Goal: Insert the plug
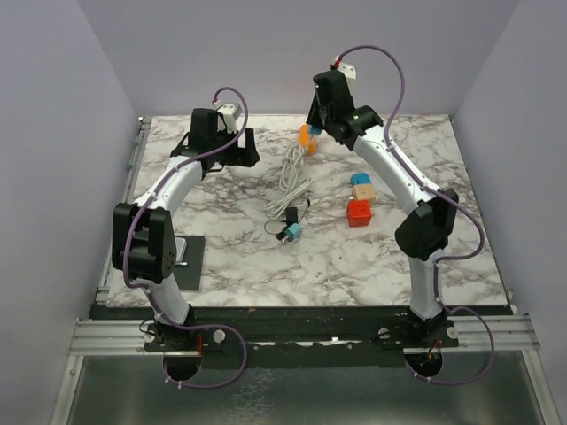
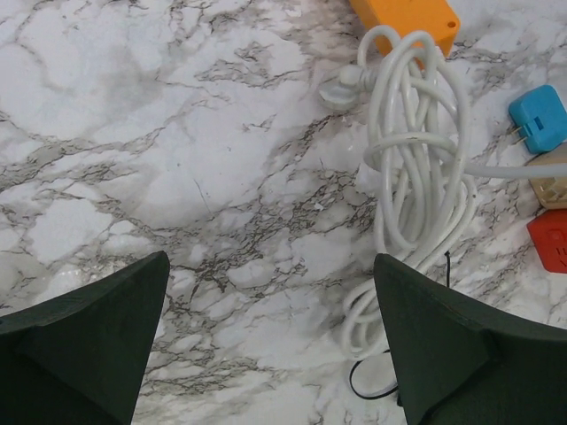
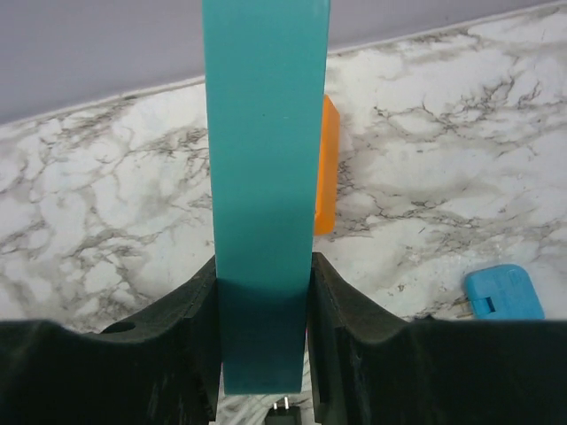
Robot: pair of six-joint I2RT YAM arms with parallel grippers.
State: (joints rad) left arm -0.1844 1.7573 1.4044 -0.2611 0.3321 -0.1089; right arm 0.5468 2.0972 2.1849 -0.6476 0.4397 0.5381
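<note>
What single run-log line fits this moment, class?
left gripper: open, by white cable | right gripper: shut on teal block | orange strip: behind block | insertion: cannot tell

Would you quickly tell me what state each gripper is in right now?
Left gripper: open, holding nothing.
Right gripper: closed on a teal block.

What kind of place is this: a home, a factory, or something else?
Probably a robot test cell in a laboratory: a marble-patterned table enclosed by plain pale walls, with the left arm and right arm bolted to an aluminium rail at its near edge.
</note>
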